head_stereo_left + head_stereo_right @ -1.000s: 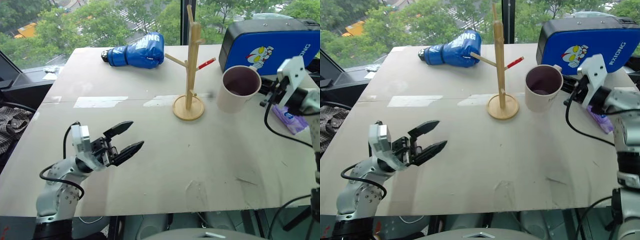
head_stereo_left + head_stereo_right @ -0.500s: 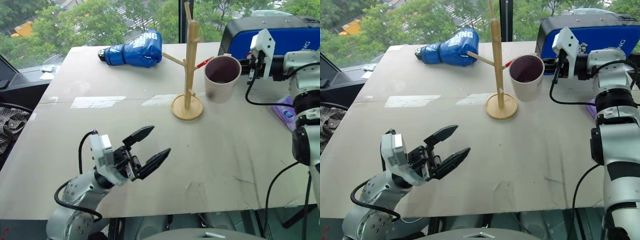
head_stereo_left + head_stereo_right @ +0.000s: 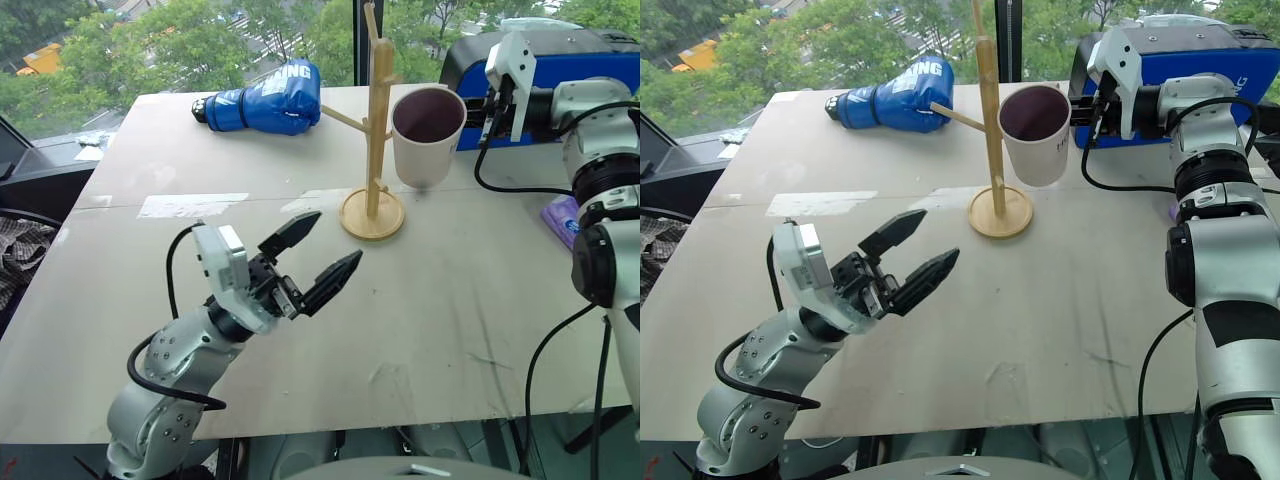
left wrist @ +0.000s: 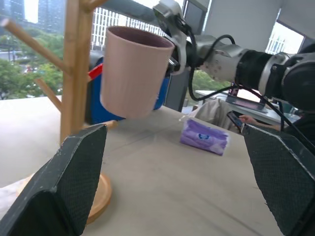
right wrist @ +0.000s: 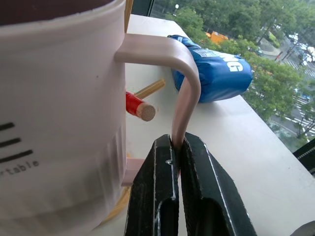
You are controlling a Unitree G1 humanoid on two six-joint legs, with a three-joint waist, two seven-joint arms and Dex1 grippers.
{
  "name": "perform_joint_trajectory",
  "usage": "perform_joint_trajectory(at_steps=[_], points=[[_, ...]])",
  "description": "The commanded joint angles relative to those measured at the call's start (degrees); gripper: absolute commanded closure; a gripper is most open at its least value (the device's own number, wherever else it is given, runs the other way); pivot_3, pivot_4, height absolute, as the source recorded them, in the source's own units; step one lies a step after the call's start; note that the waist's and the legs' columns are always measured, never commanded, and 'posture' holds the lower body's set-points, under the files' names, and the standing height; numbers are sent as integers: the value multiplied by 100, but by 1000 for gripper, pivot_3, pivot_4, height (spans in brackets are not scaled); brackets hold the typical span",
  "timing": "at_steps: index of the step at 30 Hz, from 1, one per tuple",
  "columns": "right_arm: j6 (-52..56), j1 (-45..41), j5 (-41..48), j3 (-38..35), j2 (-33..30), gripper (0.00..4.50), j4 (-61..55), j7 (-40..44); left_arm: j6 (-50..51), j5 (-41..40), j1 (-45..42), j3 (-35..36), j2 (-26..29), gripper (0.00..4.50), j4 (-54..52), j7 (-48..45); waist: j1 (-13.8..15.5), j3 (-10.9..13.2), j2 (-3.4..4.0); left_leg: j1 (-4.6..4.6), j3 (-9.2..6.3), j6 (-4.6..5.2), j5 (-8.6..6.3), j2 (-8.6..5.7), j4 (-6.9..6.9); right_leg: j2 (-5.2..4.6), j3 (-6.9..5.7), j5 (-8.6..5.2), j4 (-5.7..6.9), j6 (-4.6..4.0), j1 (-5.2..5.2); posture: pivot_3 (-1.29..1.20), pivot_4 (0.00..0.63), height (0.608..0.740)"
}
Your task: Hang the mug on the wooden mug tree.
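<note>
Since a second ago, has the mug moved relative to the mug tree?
Yes. The mug has moved left and up, closing on the wooden mug tree, held by the right gripper.

Daylight scene, bright and even. Your light enters through the window [image 3: 200,40] behind the bench [image 3: 450,300]; the trees outside read well exposed, no blow-out in the head views. Shadows on the bench are soft: a faint one beside the wooden mug tree [image 3: 378,120] base, a weak one under the mug [image 3: 428,135]. Pale patches lie on the bench left of the tree base. In the left wrist view the sky at the upper corner is washed out, and the near fingers [image 4: 64,191] are soft-edged. In the right wrist view the fingers [image 5: 157,196] and mug handle are sharp; the background trees blur.
</note>
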Motion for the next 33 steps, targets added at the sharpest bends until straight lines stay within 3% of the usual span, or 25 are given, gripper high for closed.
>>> perform_joint_trajectory(at_steps=[1,13,16,21,28,33], points=[[-43,-247,-59,-140,28,4445,-4,-111,-246,-168,83,416,119,0,126,-322,3,1,1,0,-1,-1,1,0,0,0,0,0,1,0,0,0,150,740],[185,-309,-620,105,477,4445,94,-89,-1313,-356,1229,1416,33,0,1162,-2067,-118,2,4,-1,4,-1,1,0,-2,-2,-1,0,-2,0,-3,0,150,740],[189,-275,-654,48,413,3689,76,-166,-1504,-358,1404,1502,-32,0,1273,-2315,-99,4,6,-1,4,-1,1,0,-3,-3,1,0,-2,0,-4,0,150,740],[19,-165,-553,-163,103,1436,-67,-435,-1636,-339,1474,1457,-111,0,1355,-2493,-82,4,6,-2,-3,-1,1,-1,-1,-5,2,0,0,0,-1,0,150,740],[229,455,-160,-604,-852,1436,-753,-222,-1469,-248,1200,1179,-105,0,1347,-2332,-60,3,6,-10,-4,0,0,-1,1,-7,-1,0,-4,0,-3,0,150,740],[913,2034,409,-1056,-1573,1436,-2430,-56,-1354,-234,1039,1081,10,0,1489,-2376,-66,2,4,-12,-2,1,0,1,5,-6,1,0,-1,0,-2,0,150,740]])
